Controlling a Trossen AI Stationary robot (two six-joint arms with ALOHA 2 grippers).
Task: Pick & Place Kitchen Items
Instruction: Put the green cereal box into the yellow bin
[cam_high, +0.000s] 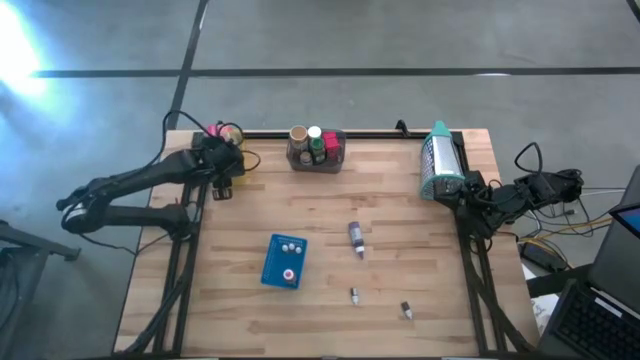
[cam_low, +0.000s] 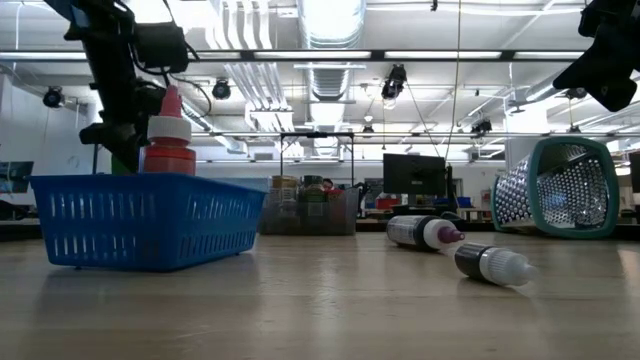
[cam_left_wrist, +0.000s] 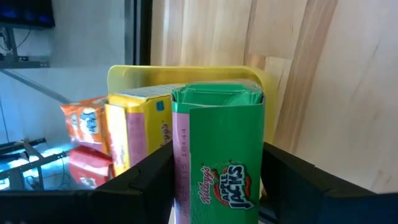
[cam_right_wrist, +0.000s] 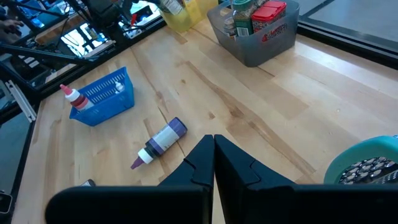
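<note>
Your left gripper (cam_left_wrist: 217, 193) is grasping the green Apple Jacks box (cam_left_wrist: 219, 155) between its fingers, just in front of the yellow bin (cam_left_wrist: 186, 76), while your clenched right gripper (cam_right_wrist: 214, 149) waits and the purple-capped bottle (cam_right_wrist: 163, 142) lies unplaced ahead of it.

Lab: exposed ceiling ducts (cam_low: 330, 70), monitors (cam_low: 415, 172)

"Kellogg's Apple Jacks" on the green box (cam_left_wrist: 219, 155), digits "10144" along its pink side
</note>
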